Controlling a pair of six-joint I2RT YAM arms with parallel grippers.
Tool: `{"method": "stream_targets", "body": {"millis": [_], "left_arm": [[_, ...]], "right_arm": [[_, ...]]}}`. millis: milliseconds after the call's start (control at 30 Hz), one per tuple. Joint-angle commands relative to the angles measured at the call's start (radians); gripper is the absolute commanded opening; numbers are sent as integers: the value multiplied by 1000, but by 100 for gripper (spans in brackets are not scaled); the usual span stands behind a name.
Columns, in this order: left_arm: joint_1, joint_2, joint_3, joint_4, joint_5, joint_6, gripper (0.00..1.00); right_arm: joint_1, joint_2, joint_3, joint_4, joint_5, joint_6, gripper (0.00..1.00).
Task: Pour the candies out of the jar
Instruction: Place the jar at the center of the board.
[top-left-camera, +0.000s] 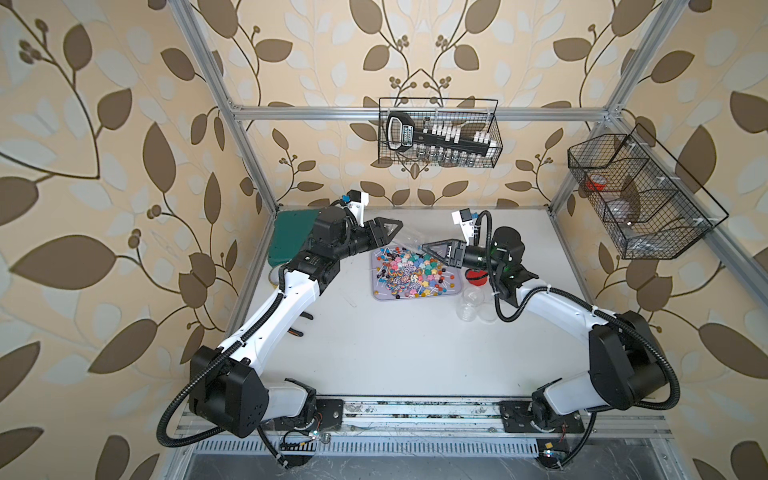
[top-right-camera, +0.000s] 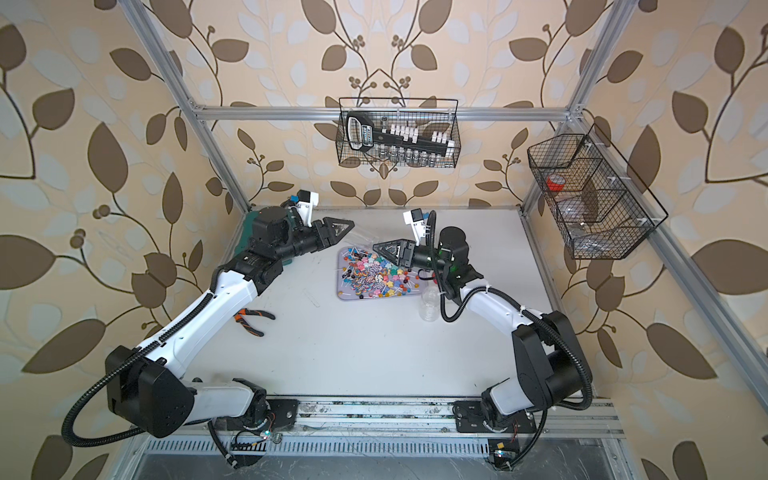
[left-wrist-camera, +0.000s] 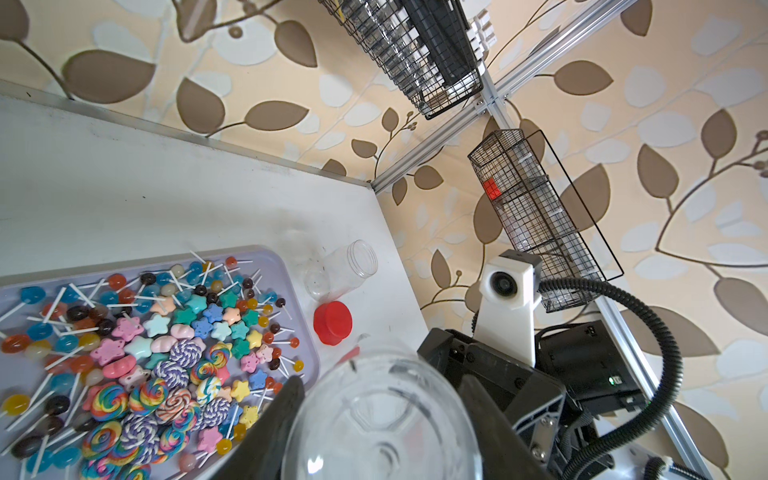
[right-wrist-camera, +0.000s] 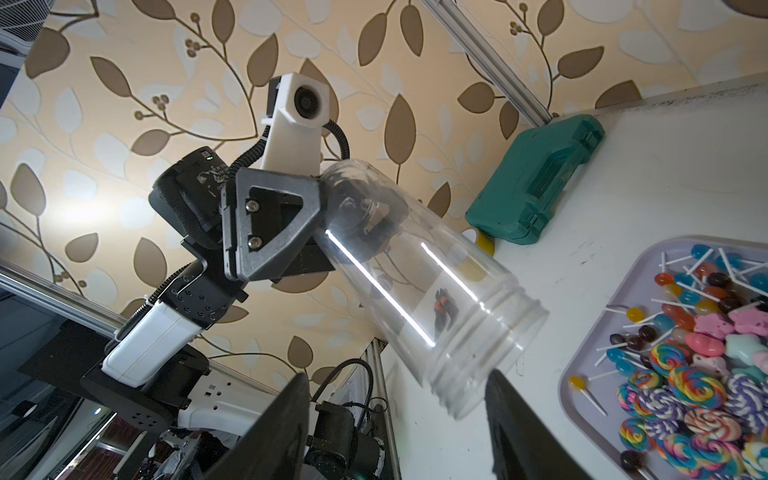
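My left gripper (top-left-camera: 390, 228) (left-wrist-camera: 380, 384) is shut on the base of the clear jar (left-wrist-camera: 382, 419) (right-wrist-camera: 419, 282). The jar is tilted with its mouth down toward the lavender tray (top-left-camera: 376, 296) (left-wrist-camera: 266, 253), and nothing shows inside it. The candies (top-left-camera: 411, 274) (left-wrist-camera: 166, 353) (right-wrist-camera: 698, 353) lie heaped in the tray: lollipops, pastel stars and swirled pieces. My right gripper (top-left-camera: 428, 248) (right-wrist-camera: 392, 399) hangs open over the tray's far edge. The jar's mouth is just in front of its fingers, with no grip on it.
A red lid (left-wrist-camera: 332, 323) and an empty clear jar stand right of the tray. A green case (right-wrist-camera: 536, 178) sits at the back left corner, and pliers (top-right-camera: 253, 320) lie beside the left arm. Wire baskets (top-left-camera: 438, 133) hang on the walls.
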Motion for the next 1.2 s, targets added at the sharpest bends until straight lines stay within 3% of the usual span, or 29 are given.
{"method": "stream_targets", "body": {"millis": [0,600,867,1167], "left_arm": [[7,-23,-5,77,39,-28,48],[7,-20,-14,102,53,-52,53],[7,-20,-16,99,50,-52,59],[7,-11,-22,118,61,-70,66]], "right_arm": [[5,28,28,62,-30,12,61],[5,25,15,179,-49,105,15],[5,18,12,185,-56,109,2],[4,17,13,206,-72,113,1]]}}
